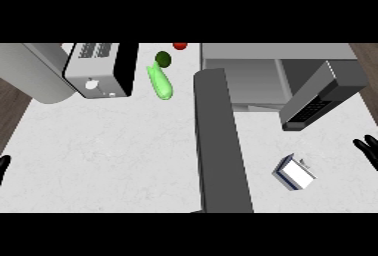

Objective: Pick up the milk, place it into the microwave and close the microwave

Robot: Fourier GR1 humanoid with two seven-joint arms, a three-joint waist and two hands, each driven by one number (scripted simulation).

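The milk (295,173), a small white carton with blue sides, sits on the white counter (111,150) toward the right. It is on the near side of the microwave (244,55) and well apart from it. Nothing is touching the carton.

The microwave is at the far right of the counter with its grey inside on show. Its door (322,95) is swung open toward the near side, and the dark panel with a keypad is a fixed part of its front.

The right hand (367,150) shows at the right edge, black fingers pointing up and spread apart, with nothing in it. It is near the carton, to the right of it, with bare counter between them. The left hand (3,168) is only a dark sliver at the left edge, far from the carton, and I cannot tell whether it is open or closed.

The open door, a long grey slab (221,150), runs down the middle from the far side to the near edge, with the carton and microwave on its right. To its left, at the back, stands a white and black appliance (100,70) with a knob on its front. A pale green cucumber (160,83) lies just beside that, and a dark green round fruit (163,58) and a red one (179,45) sit further back.
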